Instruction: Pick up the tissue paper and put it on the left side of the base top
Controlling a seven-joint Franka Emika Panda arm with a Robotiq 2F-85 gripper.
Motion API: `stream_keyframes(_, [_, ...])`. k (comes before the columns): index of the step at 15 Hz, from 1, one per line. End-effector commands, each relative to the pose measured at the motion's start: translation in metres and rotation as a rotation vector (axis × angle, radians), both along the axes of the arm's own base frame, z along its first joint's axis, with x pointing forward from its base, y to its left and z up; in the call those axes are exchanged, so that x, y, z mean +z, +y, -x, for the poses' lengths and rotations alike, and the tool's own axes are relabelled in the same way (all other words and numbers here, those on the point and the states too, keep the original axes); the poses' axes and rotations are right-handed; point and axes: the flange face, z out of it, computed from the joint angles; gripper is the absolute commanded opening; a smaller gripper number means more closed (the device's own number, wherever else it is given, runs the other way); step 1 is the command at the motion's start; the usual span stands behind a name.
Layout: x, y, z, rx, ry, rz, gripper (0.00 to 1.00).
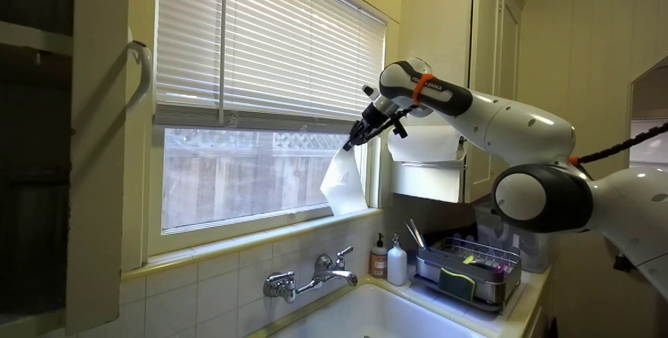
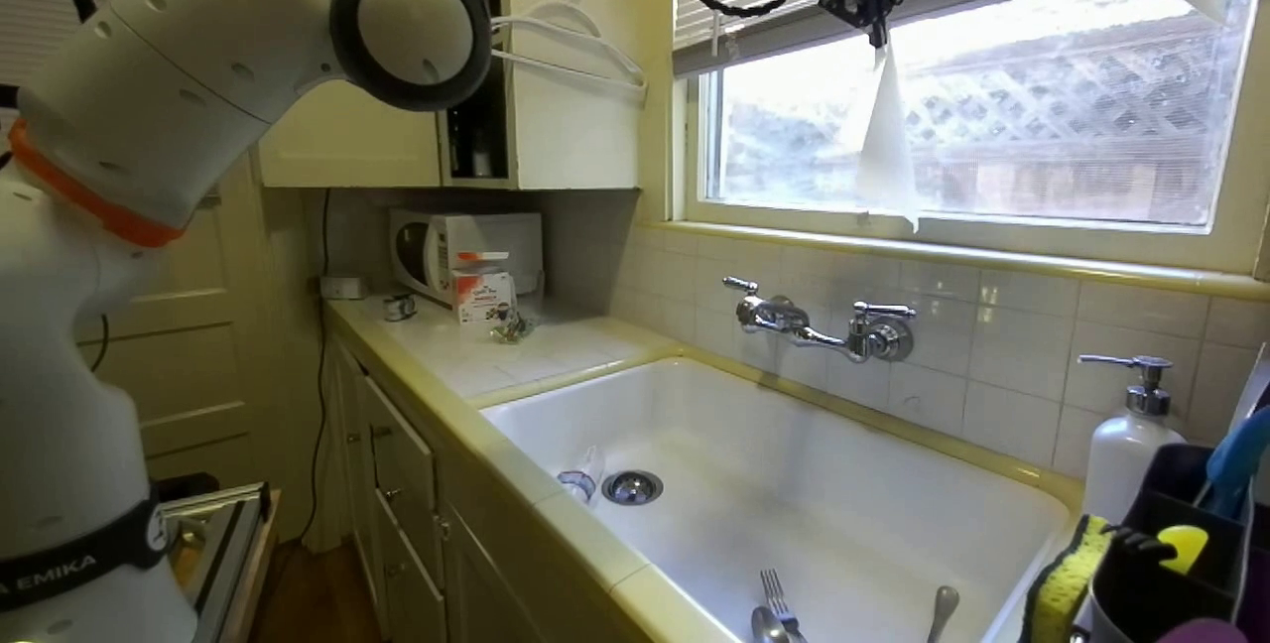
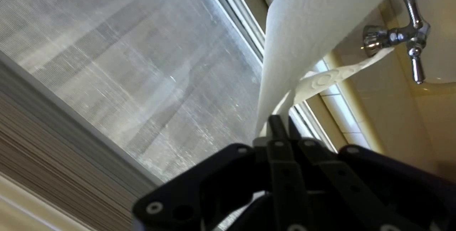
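The tissue paper (image 1: 344, 184) is a white sheet hanging down in front of the window, pinched at its top end by my gripper (image 1: 348, 146). In an exterior view the sheet (image 2: 886, 157) looks narrow and folded, apart from the sink below. From the wrist, the tissue paper (image 3: 310, 24) runs away from the fingertips, creased and split into a wide part and a thin strip. The gripper (image 3: 285, 122) is shut on it. The base top, seemingly the tiled counter (image 2: 556, 355), lies beyond the sink, left in that view.
A paper roll (image 1: 425, 142) hangs under the cabinet. Below the window are the sill (image 1: 250, 236), the wall faucet (image 2: 814, 325) and the sink (image 2: 893, 435). A microwave (image 2: 511, 236) and box (image 2: 483, 296) occupy the counter; soap bottles (image 1: 396, 265) and a dish rack (image 1: 485, 288) stand opposite.
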Motion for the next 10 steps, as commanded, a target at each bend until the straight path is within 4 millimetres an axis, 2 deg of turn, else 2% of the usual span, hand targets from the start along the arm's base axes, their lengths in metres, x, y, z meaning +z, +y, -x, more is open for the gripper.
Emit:
stream_keyframes(1, [0.004, -0.038, 0.008, -0.197, 0.044, 0.017, 0.00])
stream_keyframes(3, [0.000, -0.051, 0.012, -0.264, 0.094, 0.053, 0.00])
stream_keyframes(4, [-0.001, -0.051, 0.016, -0.242, 0.123, 0.043, 0.00])
stream_keyframes(8, [0.000, -0.023, 0.032, -0.069, 0.236, 0.006, 0.00])
stream_keyframes(10, [-0.004, -0.001, 0.035, 0.025, 0.282, -0.039, 0.00])
